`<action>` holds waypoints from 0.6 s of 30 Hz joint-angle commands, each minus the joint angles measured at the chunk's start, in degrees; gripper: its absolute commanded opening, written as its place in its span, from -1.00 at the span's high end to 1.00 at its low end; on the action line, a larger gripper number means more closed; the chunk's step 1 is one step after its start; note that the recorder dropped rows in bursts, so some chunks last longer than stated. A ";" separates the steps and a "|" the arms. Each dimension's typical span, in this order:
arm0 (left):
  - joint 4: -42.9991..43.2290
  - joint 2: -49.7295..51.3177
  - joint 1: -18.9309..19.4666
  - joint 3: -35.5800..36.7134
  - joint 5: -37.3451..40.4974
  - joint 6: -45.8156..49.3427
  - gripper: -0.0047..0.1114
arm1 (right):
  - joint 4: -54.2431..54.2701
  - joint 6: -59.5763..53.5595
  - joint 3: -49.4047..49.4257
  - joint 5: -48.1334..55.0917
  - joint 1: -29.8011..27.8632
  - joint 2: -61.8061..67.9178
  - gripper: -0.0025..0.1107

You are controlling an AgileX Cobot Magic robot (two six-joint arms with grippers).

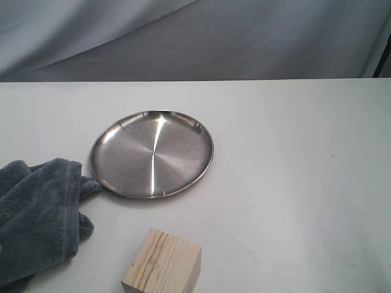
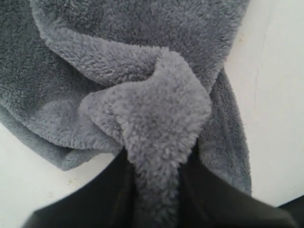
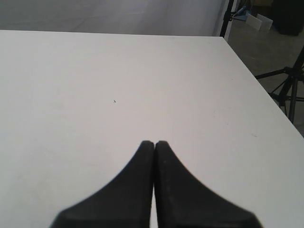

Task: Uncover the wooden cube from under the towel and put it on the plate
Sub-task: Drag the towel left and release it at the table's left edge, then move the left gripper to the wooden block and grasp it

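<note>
Exterior view: wooden cube (image 1: 162,264) bare, upright; left jaws pinch towel (image 2: 156,118); right jaws together.

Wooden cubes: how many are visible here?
1. The wooden cube stands uncovered on the table, apart from the plate, right of the towel; folds might hide others.

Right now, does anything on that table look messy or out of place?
Only the towel: it lies crumpled in a heap beside the plate, a corner reaching its rim, one fold pinched in the left tool. Nothing looks spilled or damaged.
</note>
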 commanded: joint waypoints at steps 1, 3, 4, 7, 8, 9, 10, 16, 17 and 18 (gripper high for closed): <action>-0.46 0.20 -0.34 0.36 -1.17 0.05 -0.01 | -0.37 0.26 0.19 -0.65 -0.41 0.18 0.96; -2.17 0.20 -0.34 0.36 -0.89 -0.07 -0.38 | -0.37 0.26 0.19 -0.65 -0.41 0.18 0.96; -2.57 0.20 -0.34 0.46 -0.43 -0.07 -0.50 | -0.37 0.26 0.19 -0.65 -0.41 0.18 0.96; -1.70 0.20 -0.34 0.99 2.07 0.15 -0.61 | -0.37 0.26 0.19 -0.65 -0.41 0.18 0.96; -0.84 0.20 -0.34 0.99 3.95 0.43 -0.61 | -0.37 0.26 0.19 -0.65 -0.41 0.18 0.96; 0.44 0.20 -0.34 0.89 5.40 0.42 -0.61 | -0.37 0.26 0.19 -0.65 -0.41 0.18 0.96; 1.95 0.20 -0.34 0.89 6.90 0.42 -0.61 | -0.37 0.26 0.19 -0.65 -0.41 0.18 0.96; 1.74 -3.45 -4.34 -4.79 10.77 0.42 -0.61 | -0.37 0.26 0.19 -0.65 -0.41 0.18 0.96; 1.74 -4.31 -5.82 -6.08 10.77 0.42 -0.61 | -0.37 0.26 0.19 -0.65 -0.41 0.18 0.96; 1.24 -6.07 -8.24 -7.98 10.77 0.18 -0.61 | -0.37 0.26 0.19 -0.65 -0.41 0.18 0.96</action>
